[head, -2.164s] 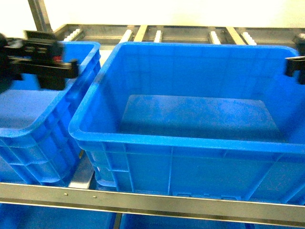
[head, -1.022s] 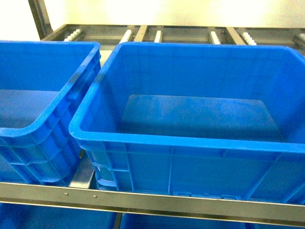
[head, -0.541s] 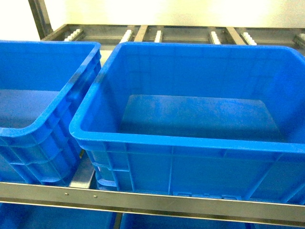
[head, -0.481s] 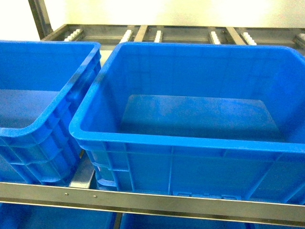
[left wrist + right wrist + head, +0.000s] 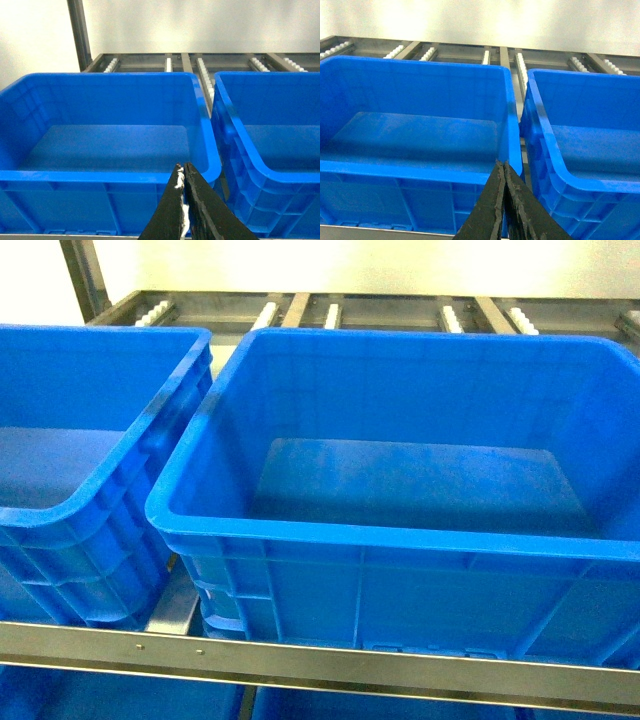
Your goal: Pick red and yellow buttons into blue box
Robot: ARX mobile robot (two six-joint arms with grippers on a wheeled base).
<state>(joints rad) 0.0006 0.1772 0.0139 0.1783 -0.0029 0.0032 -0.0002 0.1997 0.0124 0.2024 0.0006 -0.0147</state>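
Note:
The red and yellow buttons are out of view in every frame. The blue box [image 5: 380, 537], a deep ribbed crate with a thick rim, fills the middle of the head view, and its floor is bare. Neither gripper appears in the head view. In the left wrist view my left gripper [image 5: 182, 172] is shut in front of a blue crate's near rim [image 5: 100, 176], with a thin strip of white showing along the seam between its fingers. My right gripper [image 5: 502, 167] is shut with nothing in it, low before another crate's near rim [image 5: 410, 171].
A second blue crate [image 5: 90, 490] stands to the left of the box, and each wrist view shows a neighbouring crate [image 5: 260, 170] [image 5: 580, 182] on its right. The crates rest on a metal roller rack [image 5: 330, 312] with a steel front rail [image 5: 300, 660]. More blue shows below the rail.
About two seconds ago both arms showed at the left and right edges of the head view. They have since drawn out of it. The crates have not moved.

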